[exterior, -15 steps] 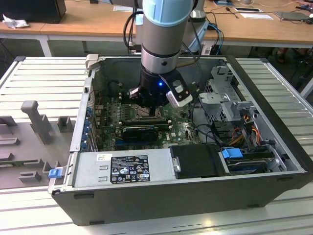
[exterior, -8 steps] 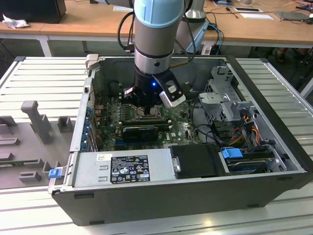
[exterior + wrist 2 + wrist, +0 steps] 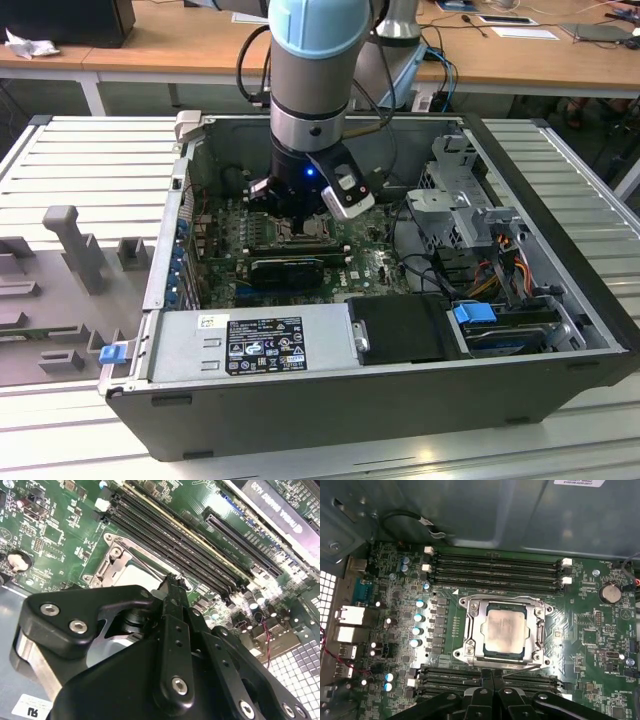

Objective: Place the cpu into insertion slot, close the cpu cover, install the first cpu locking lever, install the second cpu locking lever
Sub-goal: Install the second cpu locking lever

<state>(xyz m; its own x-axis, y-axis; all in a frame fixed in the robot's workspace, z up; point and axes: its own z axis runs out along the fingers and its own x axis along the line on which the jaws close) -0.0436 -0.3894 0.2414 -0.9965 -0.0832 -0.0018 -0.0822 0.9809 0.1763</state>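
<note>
Nearest in the first wrist view: end effector (image 3: pixel 492 680), fingers drawn narrow, tips together and holding nothing, poised at the socket's edge, touching or just beside a thin lever (image 3: pixel 512 669) that runs along that side. Probably placed there to work the lever rather than to grip anything. Just beyond: cpu (image 3: pixel 506 630) seated flat in the slot (image 3: pixel 536 630), pale top showing through the window of the cover (image 3: pixel 479 632), which lies closed over it, so placing and covering look done. Whether the lever is latched, cannot tell. Farther: memory slots (image 3: pixel 495 570) on both sides of the socket, capacitors (image 3: pixel 417 630) alongside, then the case wall (image 3: pixel 470 510). In the exterior view, arm (image 3: pixel 312 90) plunged straight down into the open case (image 3: pixel 560 250), resting on a slatted desk (image 3: pixel 90 160).
</note>
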